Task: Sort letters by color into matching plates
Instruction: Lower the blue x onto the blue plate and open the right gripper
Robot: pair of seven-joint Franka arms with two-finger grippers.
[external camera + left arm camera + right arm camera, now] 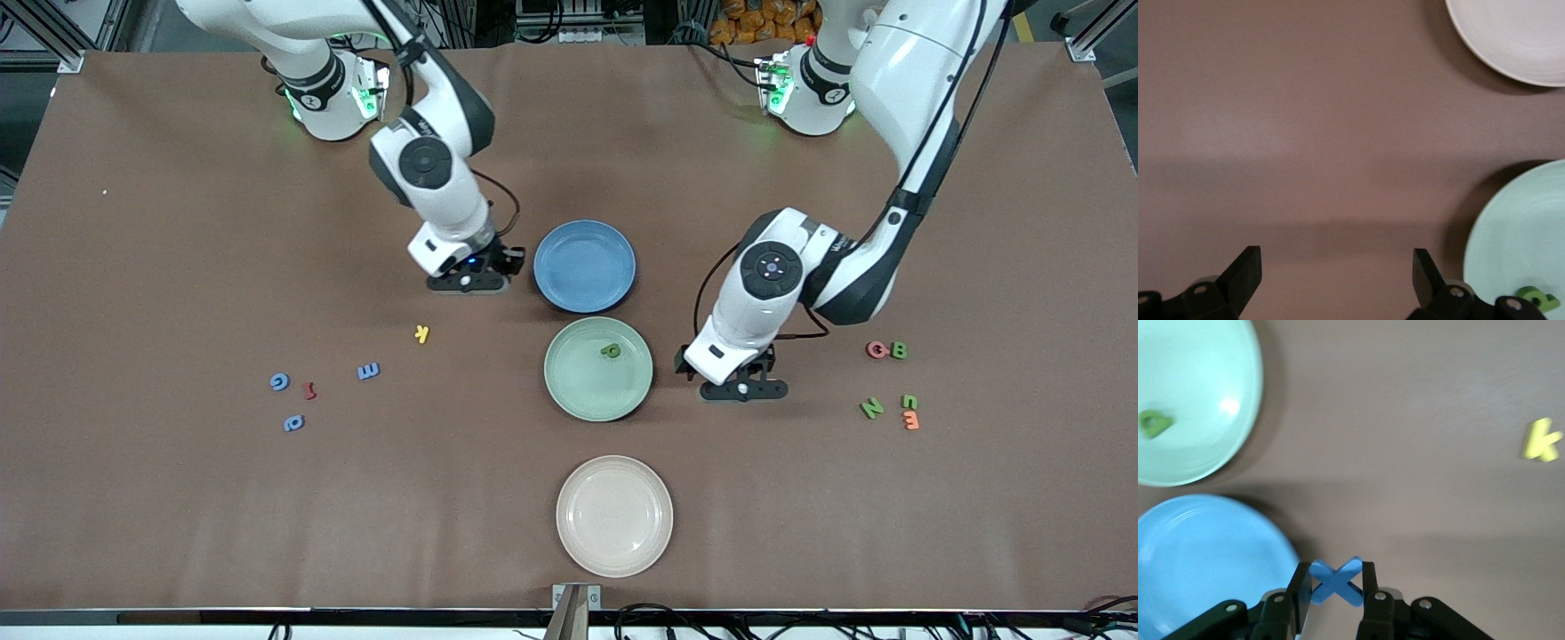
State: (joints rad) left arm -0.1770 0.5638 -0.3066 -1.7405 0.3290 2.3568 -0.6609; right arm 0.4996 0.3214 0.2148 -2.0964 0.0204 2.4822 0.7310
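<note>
My right gripper is shut on a blue X letter above the table beside the blue plate, toward the right arm's end. The mint green plate holds one green letter. My left gripper is open and empty, low over the table beside the green plate. Three blue letters lie toward the right arm's end. Three green letters lie toward the left arm's end.
A cream plate sits nearest the front camera. A yellow K and a dark red letter lie among the blue ones. A pink letter and an orange letter lie among the green ones.
</note>
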